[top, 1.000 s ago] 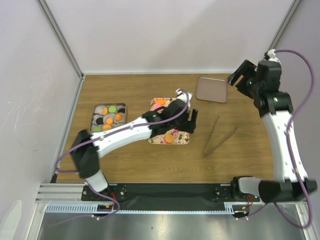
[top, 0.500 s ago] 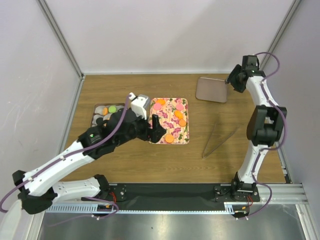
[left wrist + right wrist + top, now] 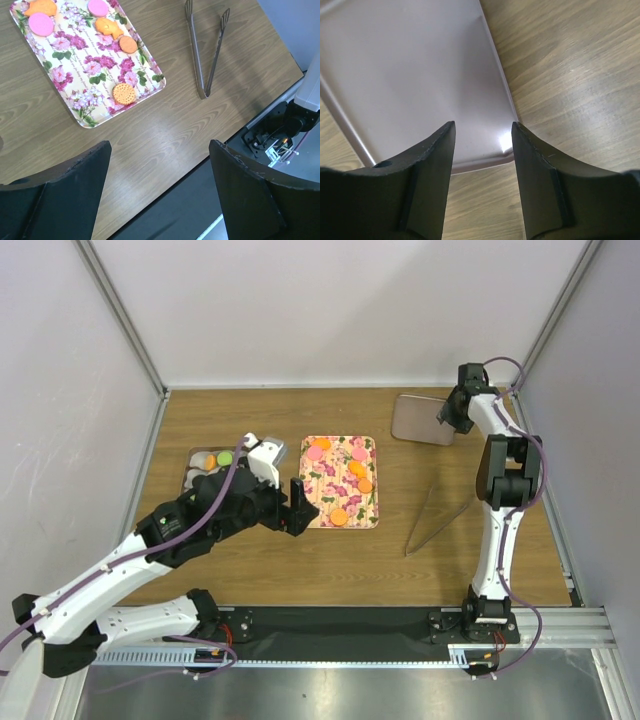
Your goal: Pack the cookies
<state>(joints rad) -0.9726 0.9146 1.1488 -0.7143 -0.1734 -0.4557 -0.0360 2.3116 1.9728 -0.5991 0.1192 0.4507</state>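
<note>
Six cookies on tray, just beyond left claw.

Cookies (orange, pink) flat on tray

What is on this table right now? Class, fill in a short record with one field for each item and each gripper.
floral tray: six cookies on it, orange and pink
metal tin: left of the floral tray, more cookies inside, partly hidden by the left arm
pinkish-grey lid: far right, flat, nothing on it
tongs: lying right of the floral tray
left gripper: open, empty, above bare table beside the floral tray
right gripper: open, empty, above the lid's corner
</note>
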